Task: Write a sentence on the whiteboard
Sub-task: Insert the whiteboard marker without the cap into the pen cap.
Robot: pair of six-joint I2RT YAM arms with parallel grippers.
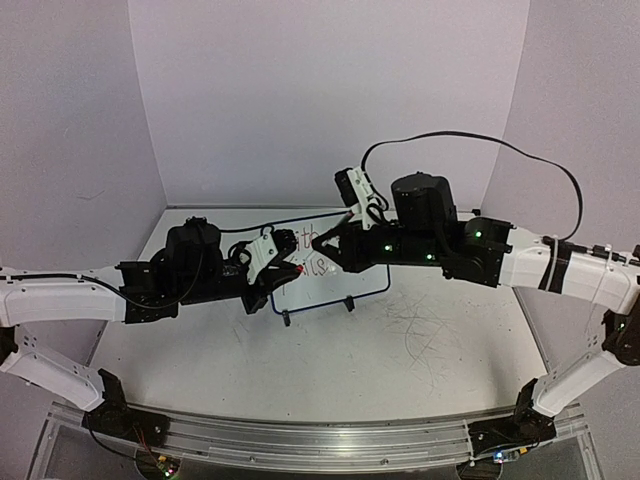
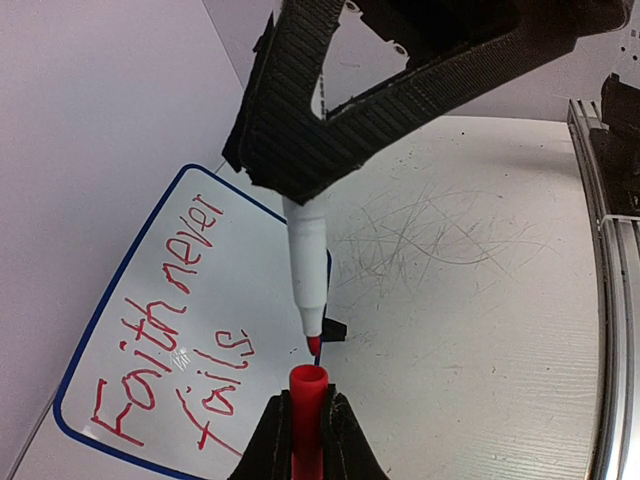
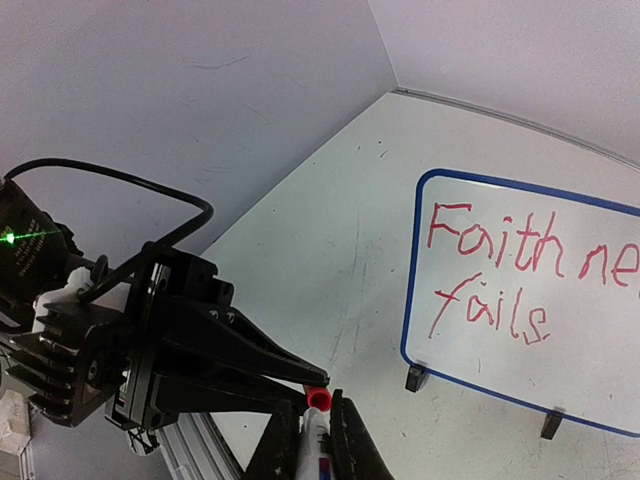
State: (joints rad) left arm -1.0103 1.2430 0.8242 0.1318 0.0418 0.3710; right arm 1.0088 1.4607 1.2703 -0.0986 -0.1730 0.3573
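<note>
The whiteboard [image 1: 345, 275] stands on its two black feet at mid-table; it also shows in the left wrist view [image 2: 245, 265] and the right wrist view [image 3: 600, 350]. The sentence [image 2: 140, 375] in red reads "Faith never fails" over two lines, also partly legible in the right wrist view [image 3: 490, 245]. My left gripper [image 2: 307, 405] is shut on a red marker cap [image 2: 307, 385], open end up. My right gripper [image 3: 315, 420] is shut on the white marker [image 2: 305, 260]. The marker's red tip points down just above the cap's mouth. Both grippers [image 1: 290, 270] [image 1: 322, 245] meet in front of the board.
The white tabletop [image 2: 470, 300] carries faint grey scribble marks to the right of the board. An aluminium rail [image 1: 300, 440] runs along the near edge. Lilac walls enclose the back and sides. A black cable [image 1: 470, 140] loops above the right arm.
</note>
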